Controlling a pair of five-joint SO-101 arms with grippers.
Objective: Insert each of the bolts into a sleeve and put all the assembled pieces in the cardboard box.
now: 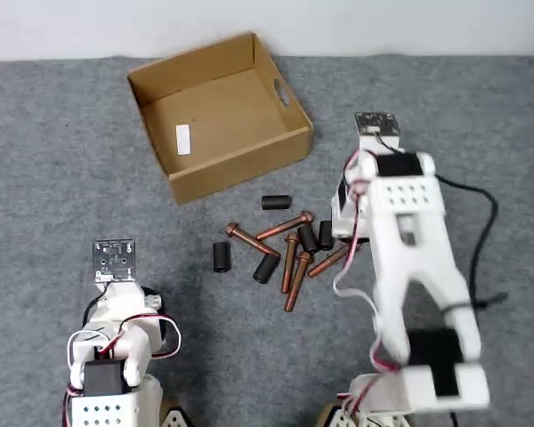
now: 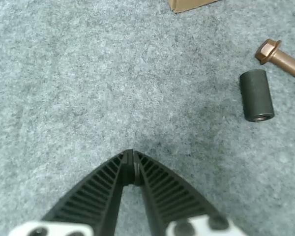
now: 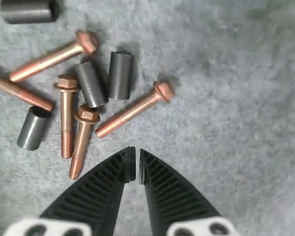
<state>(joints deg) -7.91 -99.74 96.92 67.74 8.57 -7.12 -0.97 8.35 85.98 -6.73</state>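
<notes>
The copper bolts (image 1: pixel 289 262) and black sleeves (image 1: pixel 266 268) are lying loose in a scatter on the grey worktop (image 1: pixel 62 178), just in front of the open cardboard box (image 1: pixel 240 169), each piece lying separate. The right claw (image 3: pixel 136 164) is hanging over the near edge of that scatter, pinched almost closed on nothing, with one bolt (image 3: pixel 133 108) lying just beyond its tips. The left claw (image 2: pixel 132 167) is sitting clenched and empty, well apart from the pile, with a lone sleeve (image 2: pixel 256 95) lying off to one side.
</notes>
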